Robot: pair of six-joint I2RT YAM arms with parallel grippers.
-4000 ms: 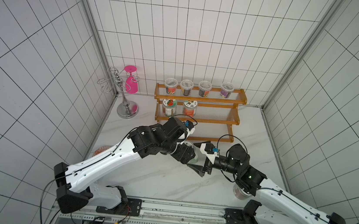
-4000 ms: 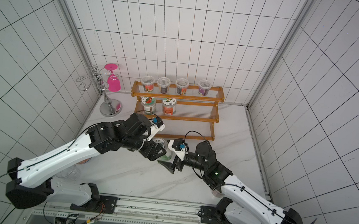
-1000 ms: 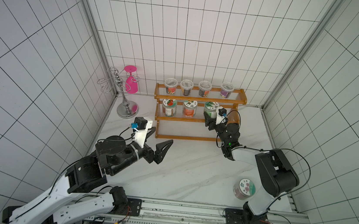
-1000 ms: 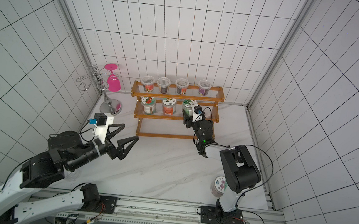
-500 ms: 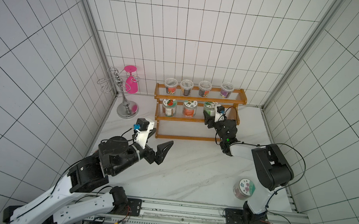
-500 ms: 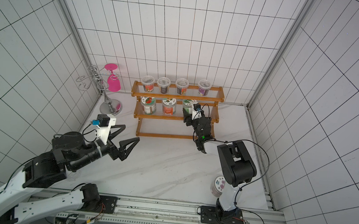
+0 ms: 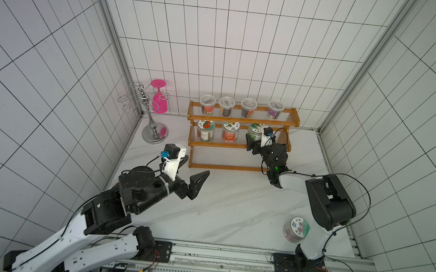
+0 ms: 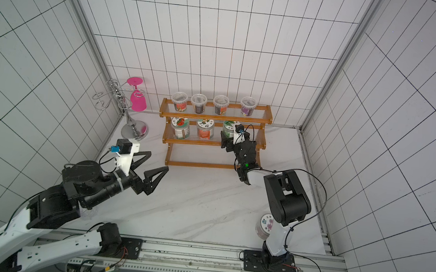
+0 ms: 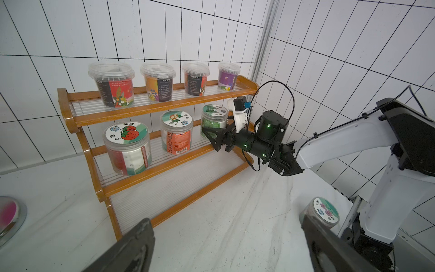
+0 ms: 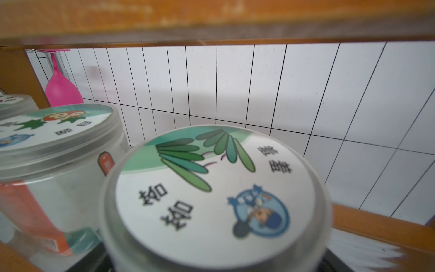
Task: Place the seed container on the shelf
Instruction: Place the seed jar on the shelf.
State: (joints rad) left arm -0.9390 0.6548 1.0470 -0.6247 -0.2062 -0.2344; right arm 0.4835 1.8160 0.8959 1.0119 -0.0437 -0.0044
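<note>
Seed container [image 9: 213, 117] with the green leaf lid stands upright on the middle tier of the shelf [image 9: 164, 106], between the jaws of the right gripper [image 9: 211, 135] — whether they press on its sides or stand just clear I cannot tell. Just outside one jaw sits the carrot jar [image 9: 176, 131], and beyond it the tomato jar [image 9: 127, 146]. Four tubs [image 9: 110, 84] line the tier above the jaws. Left gripper [image 7: 196, 167] hangs well apart over the table [image 7: 231, 204] — jaws spread wide, nothing between them.

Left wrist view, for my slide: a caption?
Right gripper at the green-label seed jar on the shelf, middle tier.
</note>
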